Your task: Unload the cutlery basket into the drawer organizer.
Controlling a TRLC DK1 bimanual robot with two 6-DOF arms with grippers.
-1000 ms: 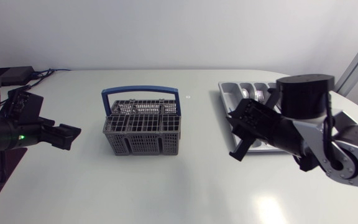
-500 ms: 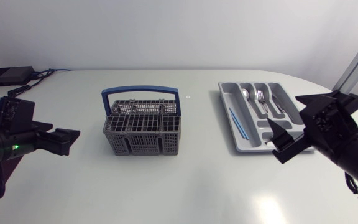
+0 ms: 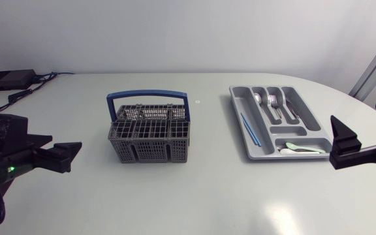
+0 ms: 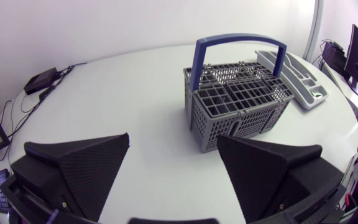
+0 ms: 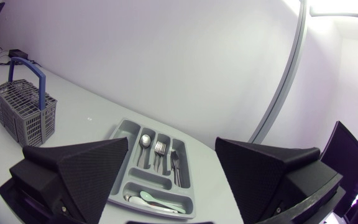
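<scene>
The cutlery basket [image 3: 150,138] stands upright about midway across the bench [image 3: 194,196], somewhat toward the left edge, its blue handle [image 3: 147,95] arching over it. A grid top covers its cells, so what lies inside them cannot be made out from any view.

The drawer organizer [image 3: 236,108] lies flat near the bench's far right corner, well apart from the basket. Its long compartments hold a spoon [image 3: 258,99], a fork [image 3: 273,101] and a darker piece [image 3: 291,106] too small to name with certainty. Two thin blue sticks lie in the long compartment nearest the basket. The cross compartment at the near end holds a pale spoon [image 3: 299,148], with other pieces beside it that blur together.

The left pincer [image 4: 173,163] hangs over the left edge, released, with its fingers spread wide and nothing between them. It points at the basket. The right pincer [image 5: 171,163] is at the right edge, likewise released and holding nothing, and most of its arm is cut off
</scene>
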